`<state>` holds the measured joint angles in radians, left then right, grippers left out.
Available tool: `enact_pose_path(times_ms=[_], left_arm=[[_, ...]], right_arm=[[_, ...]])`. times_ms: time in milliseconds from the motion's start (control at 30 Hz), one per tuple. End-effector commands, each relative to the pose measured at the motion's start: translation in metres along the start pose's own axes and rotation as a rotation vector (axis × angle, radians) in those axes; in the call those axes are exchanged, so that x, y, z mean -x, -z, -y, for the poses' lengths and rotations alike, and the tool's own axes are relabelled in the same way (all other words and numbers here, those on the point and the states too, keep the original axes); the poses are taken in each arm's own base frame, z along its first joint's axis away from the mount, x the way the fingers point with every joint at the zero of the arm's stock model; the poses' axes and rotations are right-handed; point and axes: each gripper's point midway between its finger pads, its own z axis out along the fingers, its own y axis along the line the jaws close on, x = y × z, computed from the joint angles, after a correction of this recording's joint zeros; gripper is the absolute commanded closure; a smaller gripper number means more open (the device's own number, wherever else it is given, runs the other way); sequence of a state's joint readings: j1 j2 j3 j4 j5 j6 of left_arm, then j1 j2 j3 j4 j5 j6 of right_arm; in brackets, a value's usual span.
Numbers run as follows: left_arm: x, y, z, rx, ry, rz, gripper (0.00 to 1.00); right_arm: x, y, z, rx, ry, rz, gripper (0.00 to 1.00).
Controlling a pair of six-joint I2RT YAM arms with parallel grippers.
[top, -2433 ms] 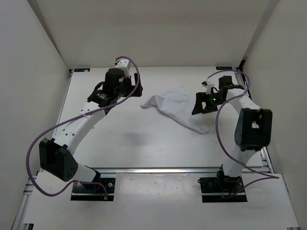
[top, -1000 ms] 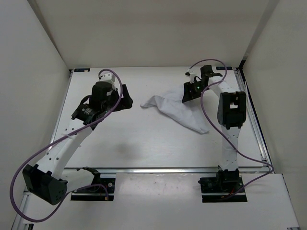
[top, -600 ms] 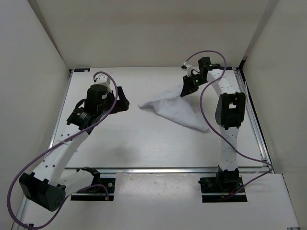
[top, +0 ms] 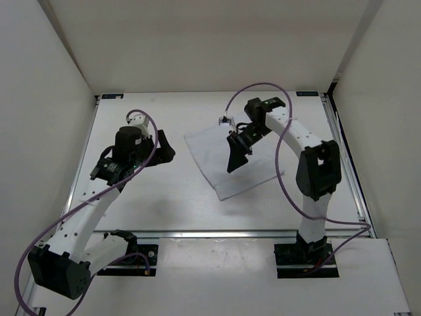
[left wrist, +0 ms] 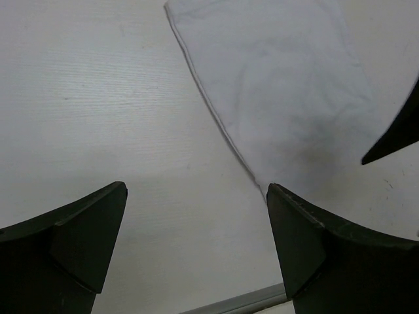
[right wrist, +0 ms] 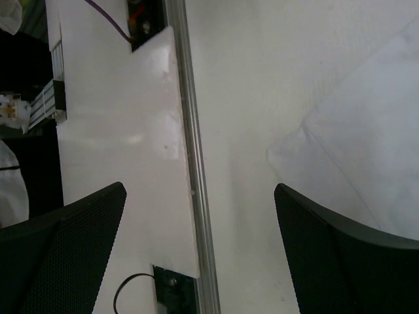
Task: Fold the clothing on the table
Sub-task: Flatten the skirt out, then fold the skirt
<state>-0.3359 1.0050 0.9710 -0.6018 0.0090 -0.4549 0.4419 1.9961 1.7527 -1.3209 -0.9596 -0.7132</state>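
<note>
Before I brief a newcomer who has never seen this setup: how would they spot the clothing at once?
Find the white table with silver rails. Near its middle lies the clothing, a thin cloth spread out flat, roughly four-sided. It is the only cloth there, slightly brighter than the tabletop.

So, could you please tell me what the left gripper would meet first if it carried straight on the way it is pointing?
Most likely bare table, just short of the clothing's edge, seen between the left gripper's open fingers. Depth is unclear, so the edge itself is possible.
</note>
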Motion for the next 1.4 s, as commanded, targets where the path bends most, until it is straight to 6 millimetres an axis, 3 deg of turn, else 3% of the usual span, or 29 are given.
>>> enact_pose_path(times_ms=[0, 33, 67, 100, 200, 233, 267, 300, 433, 467, 533, 600, 700, 867, 1100, 1233, 1367], left_arm=[[-0.003, -0.017, 0.021, -0.098, -0.020, -0.015, 0.02], [0.001, -0.020, 0.029, -0.128, -0.023, -0.003, 0.01], [0.000, -0.027, 0.038, -0.151, -0.027, -0.009, 0.02], [-0.002, -0.033, 0.055, -0.184, -0.051, -0.009, 0.02], [-0.007, -0.044, 0.083, -0.220, -0.009, -0.014, 0.01], [-0.022, -0.047, 0.088, -0.261, 0.045, -0.060, 0.02], [-0.023, -0.049, 0.102, -0.336, 0.099, -0.067, 0.01], [-0.033, -0.054, 0.106, -0.373, 0.167, -0.083, 0.01], [-0.079, -0.064, 0.108, -0.341, 0.184, -0.145, 0.01], [-0.099, -0.065, 0.108, -0.350, 0.194, -0.186, 0.01], [-0.111, -0.065, 0.118, -0.393, 0.254, -0.193, 0.01], [-0.135, -0.069, 0.110, -0.362, 0.274, -0.230, 0.01], [-0.158, -0.074, 0.109, -0.351, 0.317, -0.247, 0.04], [-0.176, -0.082, 0.113, -0.357, 0.386, -0.260, 0.08], [-0.189, -0.109, 0.147, -0.374, 0.378, -0.309, 0.09], [-0.200, -0.118, 0.156, -0.365, 0.388, -0.348, 0.16], [-0.203, -0.115, 0.148, -0.336, 0.405, -0.354, 0.22]], right_arm=[[0.033, 0.032, -0.054, 0.014, 0.079, 0.155, 0.01], [0.036, 0.037, -0.050, -0.022, 0.033, 0.181, 0.01], [0.040, 0.049, -0.028, -0.112, 0.024, 0.216, 0.00], [0.032, 0.061, -0.019, -0.159, -0.063, 0.249, 0.01], [-0.005, 0.089, 0.038, -0.373, -0.200, 0.250, 0.07], [-0.022, 0.089, 0.050, -0.386, -0.223, 0.226, 0.06], [-0.044, 0.095, 0.064, -0.386, -0.296, 0.227, 0.07], [-0.058, 0.109, 0.077, -0.407, -0.318, 0.250, 0.07], [-0.092, 0.128, 0.088, -0.377, -0.364, 0.271, 0.08], [-0.101, 0.127, 0.091, -0.374, -0.383, 0.262, 0.08], [-0.115, 0.123, 0.100, -0.376, -0.405, 0.239, 0.10], [-0.127, 0.118, 0.105, -0.386, -0.433, 0.225, 0.11], [-0.132, 0.120, 0.118, -0.444, -0.436, 0.238, 0.12], [-0.145, 0.119, 0.132, -0.490, -0.487, 0.233, 0.11], [-0.158, 0.149, 0.161, -0.604, -0.529, 0.251, 0.12], [-0.167, 0.137, 0.171, -0.571, -0.535, 0.194, 0.17], [-0.164, 0.132, 0.179, -0.525, -0.555, 0.214, 0.25]])
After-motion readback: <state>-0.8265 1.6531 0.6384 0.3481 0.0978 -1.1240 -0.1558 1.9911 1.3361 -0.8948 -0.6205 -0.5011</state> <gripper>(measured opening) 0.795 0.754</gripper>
